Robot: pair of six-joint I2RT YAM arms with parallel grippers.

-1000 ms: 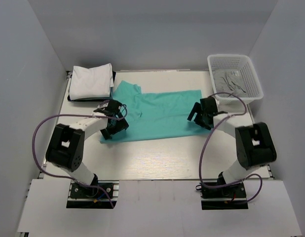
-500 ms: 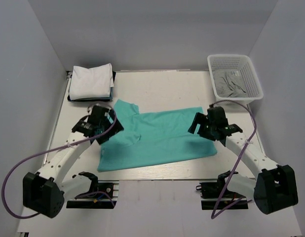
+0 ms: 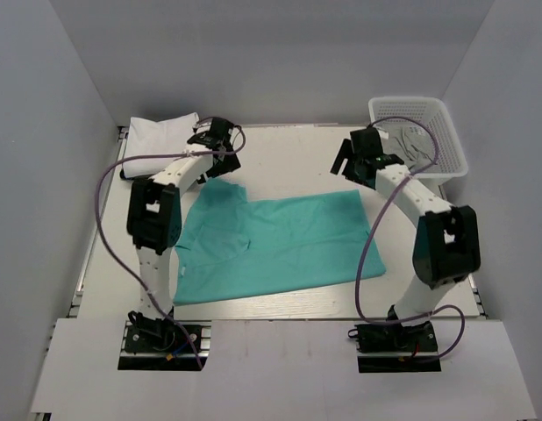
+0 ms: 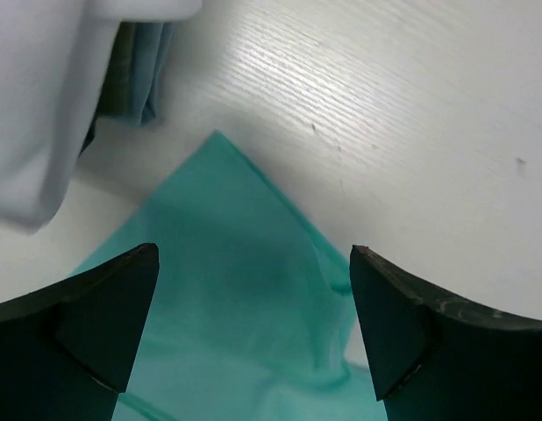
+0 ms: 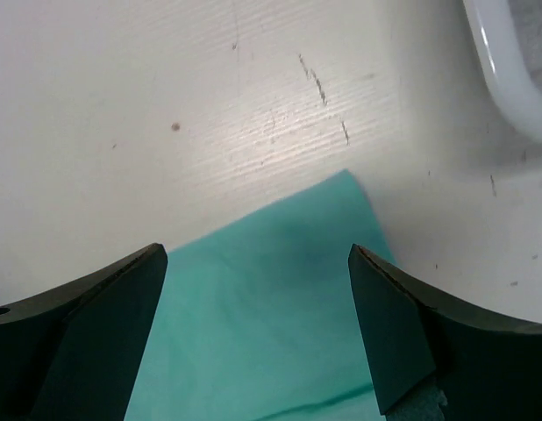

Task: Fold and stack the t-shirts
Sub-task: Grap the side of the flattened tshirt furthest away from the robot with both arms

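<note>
The top external view alone takes in the whole white table [image 3: 288, 153]. The teal-green t-shirt [image 3: 280, 246] lies spread flat across its middle, the hem toward the right and one short sleeve pointing to the far left. At the far left corner sits the stack of folded t-shirts [image 3: 157, 136], white on top. At the far right stands a white mesh basket [image 3: 417, 100] with pale crumpled cloth [image 3: 416, 145] in it.

Bare tabletop runs along the far edge between stack and basket, and a strip shows at the near edge below the shirt.

The left gripper [image 3: 215, 139] hangs just beside the stack. The left wrist view adds what the overhead cannot – its fingers [image 4: 104, 316] spread wide with nothing between them, the sleeve's pointed corner [image 4: 217, 136] below, and a blue-grey fold [image 4: 153, 70] under the white cloth.

The right gripper [image 3: 354, 153] hangs near the basket. Its wrist view shows the jaws equally wide and holding nothing, above the shirt's far right corner [image 5: 345, 175] – apart from the basket's rim [image 5: 503, 70].
</note>
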